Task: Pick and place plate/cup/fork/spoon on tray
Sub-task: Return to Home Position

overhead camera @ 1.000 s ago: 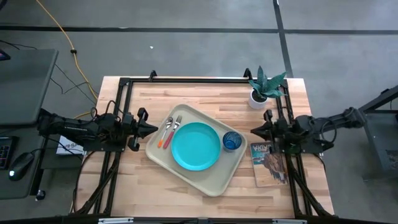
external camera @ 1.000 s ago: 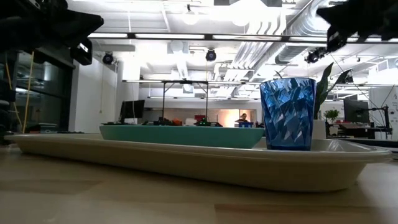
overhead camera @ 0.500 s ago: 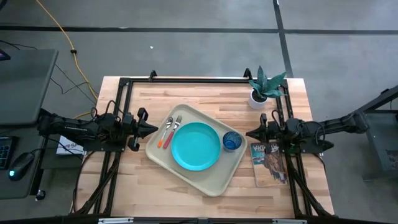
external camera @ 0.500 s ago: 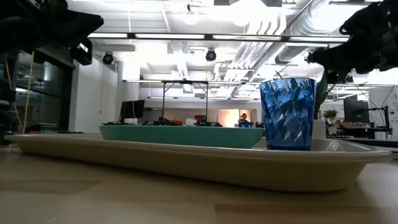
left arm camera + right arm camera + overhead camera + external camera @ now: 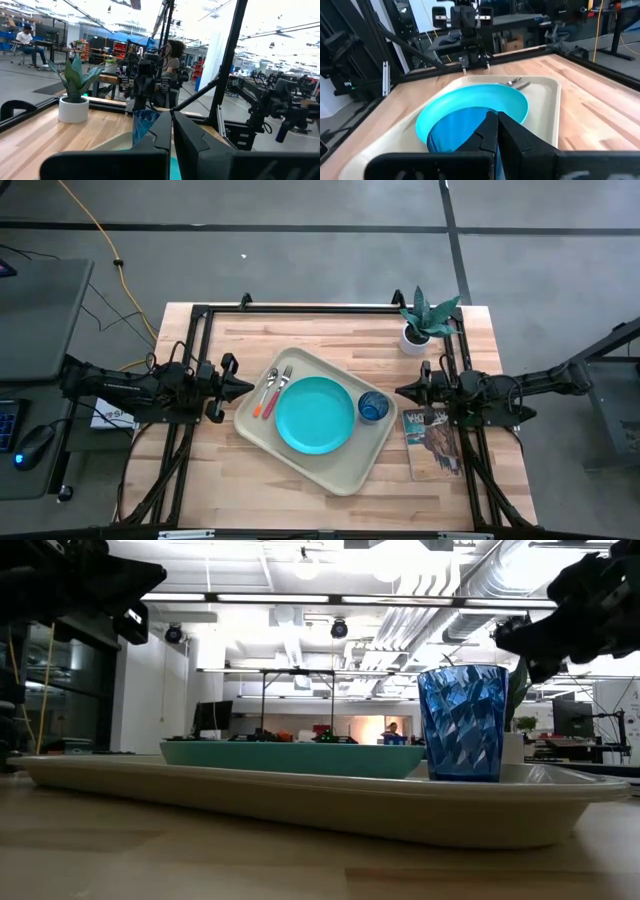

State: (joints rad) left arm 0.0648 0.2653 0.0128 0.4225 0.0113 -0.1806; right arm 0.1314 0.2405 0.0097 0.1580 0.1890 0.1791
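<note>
Beige tray (image 5: 352, 467) lying at an angle in the centre of the high view, on the wooden desk (image 5: 250, 470). On the tray: teal plate (image 5: 315, 415) in the middle; dark-blue cup (image 5: 373, 407) upright just right of the plate, inside the rim; spoon (image 5: 267, 391) with orange handle and fork (image 5: 278, 391) with red handle side by side toward the tray's upper-left corner, just left of the plate. Left gripper (image 5: 246, 387) parked at centre left of the high view, just off the tray's left edge, fingers (image 5: 165, 135) pressed together, holding nothing. Right gripper (image 5: 403, 393) at centre right, just right of the cup and apart from it, fingers (image 5: 492, 131) together and empty. In the low view, cup (image 5: 462, 723) standing on the tray (image 5: 300, 802) at right of frame, plate (image 5: 290, 757) to its left, right arm dark in the upper right corner. White pot with green plant (image 5: 425, 319) near the upper right corner of the desk; printed booklet (image 5: 432, 442) flat on the desk right of the tray, partly under the right arm.
</note>
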